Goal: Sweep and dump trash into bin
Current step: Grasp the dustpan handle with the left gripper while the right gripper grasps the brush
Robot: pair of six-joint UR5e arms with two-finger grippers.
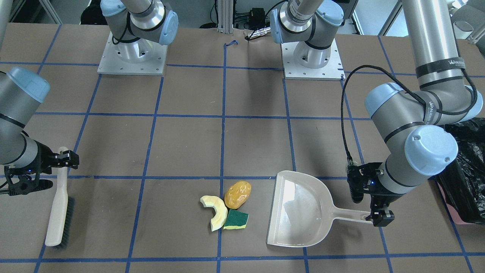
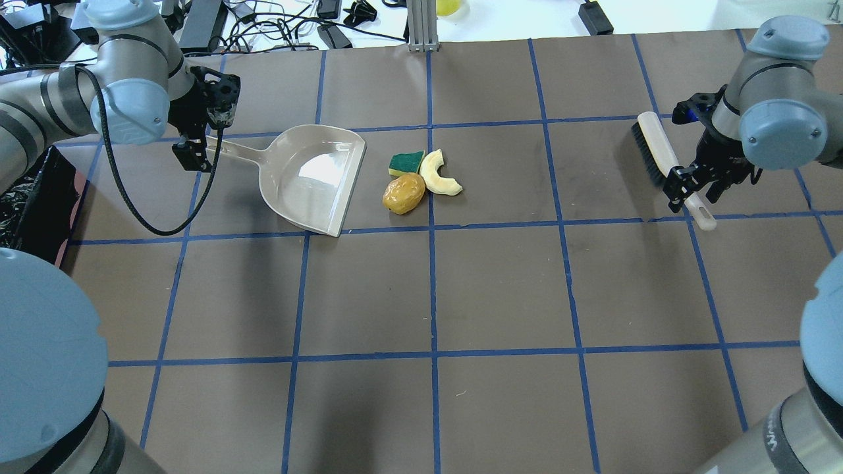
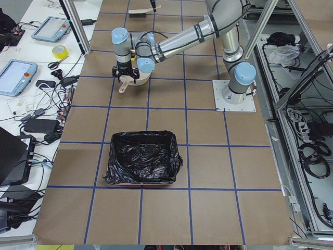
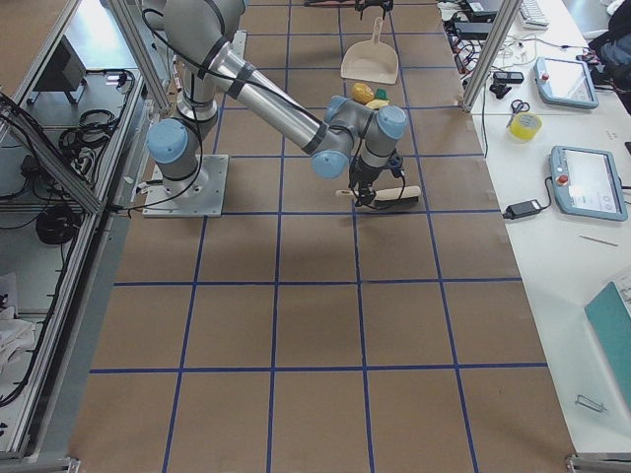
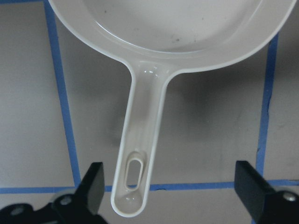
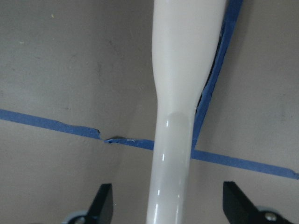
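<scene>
Three pieces of trash are seen bunched together on the brown table with blue tape grid (image 2: 500,283): a glossy orange-brown potato-like lump (image 1: 237,194), a pale cream curved rind slice (image 1: 216,214) and a green-and-yellow sponge square (image 1: 235,220). They lie just off the wide mouth of a beige plastic dustpan (image 1: 299,208), between the two grippers and well apart from both. The left gripper (image 5: 170,186) is held spread wide over the end of the dustpan handle, with the handle between the fingers and nearer one of them; no contact is seen. The right gripper (image 6: 170,205) is likewise released, its fingers straddling the cream handle of a dark-bristled brush (image 1: 58,204) lying flat on the table. The pink bin lined with a crinkled black plastic bag (image 3: 141,164) is placed towards the table's end on the robot's left, beyond the left arm and far from the trash.
</scene>
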